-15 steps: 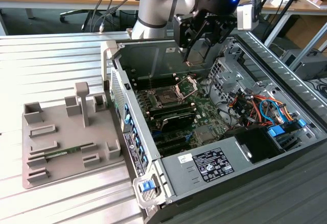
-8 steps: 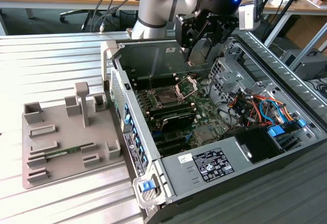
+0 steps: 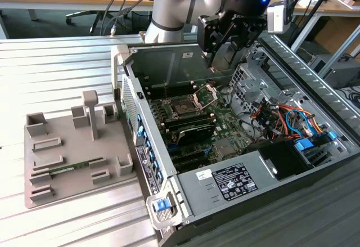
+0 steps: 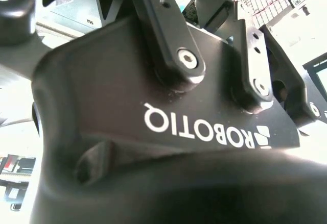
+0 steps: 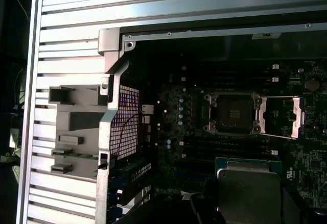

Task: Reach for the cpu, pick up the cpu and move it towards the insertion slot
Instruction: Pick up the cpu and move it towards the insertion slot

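The cpu (image 5: 249,191), a flat chip with a pale silvery top and a green edge, sits close to the camera in the first wrist view, with dark finger shapes on either side of it. My gripper (image 3: 215,64) hangs above the open computer case, shut on the cpu, behind and above the motherboard in the exterior view. The insertion slot (image 3: 183,108) (image 5: 235,113) is a dark square socket whose shiny metal frame (image 5: 282,117) is swung open beside it. The cpu is held apart from the socket, off to one side. The second wrist view shows the gripper's black body and linkage (image 4: 168,55).
The case's grey side walls (image 3: 143,146) ring the motherboard. A drive cage (image 3: 247,78) and coloured cables (image 3: 281,117) crowd the exterior view's right. Black memory slots (image 3: 191,129) lie near the socket. A grey fixture tray (image 3: 62,185) holding a green memory stick (image 3: 76,168) rests on the ribbed table to the left.
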`<action>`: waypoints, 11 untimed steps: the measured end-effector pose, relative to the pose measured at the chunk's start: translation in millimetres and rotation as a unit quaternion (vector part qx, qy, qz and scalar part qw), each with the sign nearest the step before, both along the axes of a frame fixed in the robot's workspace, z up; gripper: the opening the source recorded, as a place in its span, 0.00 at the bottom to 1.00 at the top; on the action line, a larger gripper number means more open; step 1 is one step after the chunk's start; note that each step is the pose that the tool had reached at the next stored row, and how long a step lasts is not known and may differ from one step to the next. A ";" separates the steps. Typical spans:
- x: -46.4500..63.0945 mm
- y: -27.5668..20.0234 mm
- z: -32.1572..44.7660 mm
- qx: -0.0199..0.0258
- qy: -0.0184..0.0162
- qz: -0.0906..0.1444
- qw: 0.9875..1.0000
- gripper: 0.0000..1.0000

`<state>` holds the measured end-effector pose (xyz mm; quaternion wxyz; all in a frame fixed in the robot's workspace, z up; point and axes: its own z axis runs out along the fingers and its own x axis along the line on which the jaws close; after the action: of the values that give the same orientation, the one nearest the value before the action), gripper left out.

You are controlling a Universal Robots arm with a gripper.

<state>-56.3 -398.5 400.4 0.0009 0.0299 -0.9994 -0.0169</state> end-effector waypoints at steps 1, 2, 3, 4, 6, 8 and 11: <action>0.5 0.0 0.0 0.000 0.000 0.000 1.000 0.55; 0.9 0.0 0.0 0.000 0.000 0.000 1.000 0.55; 1.4 0.0 0.0 0.000 0.000 0.000 1.000 0.55; 1.9 0.0 0.0 0.000 0.000 0.000 1.000 0.55; 3.6 0.0 0.0 0.000 0.000 0.000 1.000 0.55; 5.0 0.0 0.0 0.000 0.000 0.000 1.000 0.55; 6.6 0.0 0.0 0.000 0.000 0.000 1.000 0.55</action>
<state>-49.7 -398.5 400.4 0.0009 0.0299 -0.9994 -0.0169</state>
